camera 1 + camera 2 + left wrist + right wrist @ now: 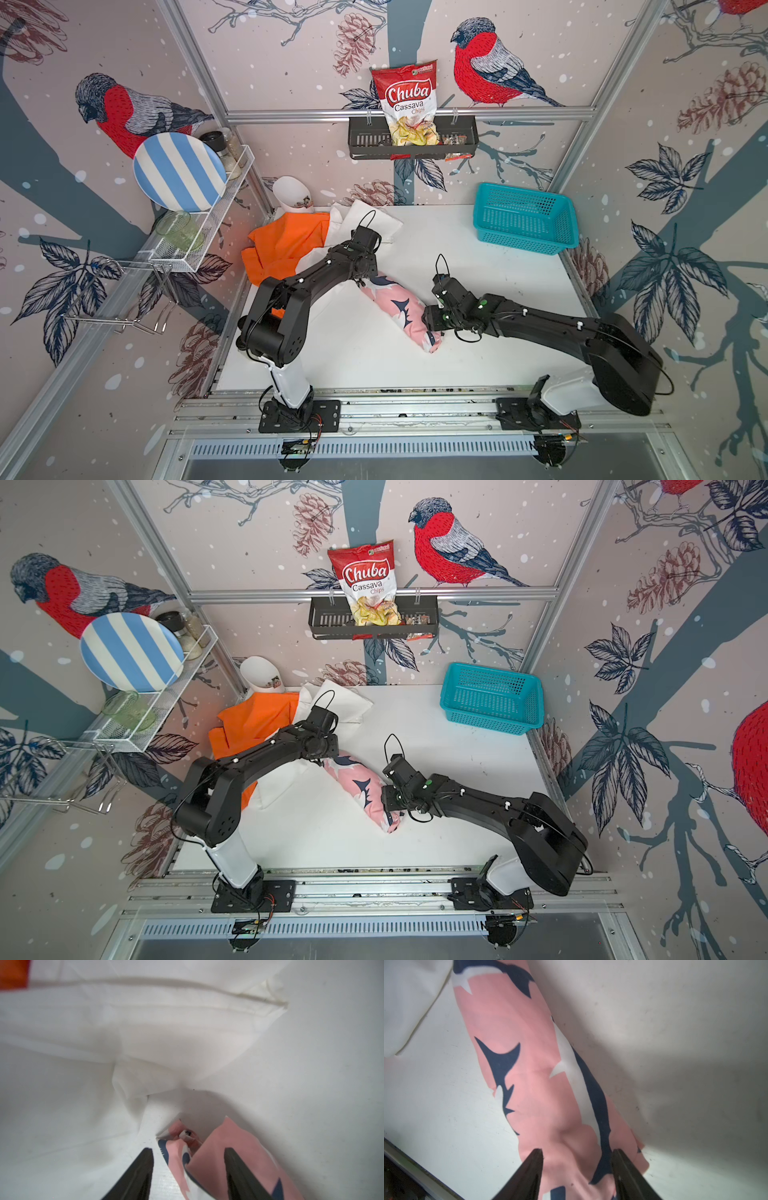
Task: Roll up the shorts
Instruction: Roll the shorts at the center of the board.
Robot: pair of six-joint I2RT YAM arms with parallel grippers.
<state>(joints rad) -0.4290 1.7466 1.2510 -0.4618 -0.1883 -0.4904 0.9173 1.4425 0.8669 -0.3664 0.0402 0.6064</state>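
Pink, shark-printed cloth shorts (399,309) lie rolled on white tabletop (457,266), left gripper (188,1149) and right gripper (577,1150) spread astride opposite ends.

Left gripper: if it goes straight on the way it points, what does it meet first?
Probably the end of the rolled pink shorts, lying between its open fingers; the white shorts lie beyond.
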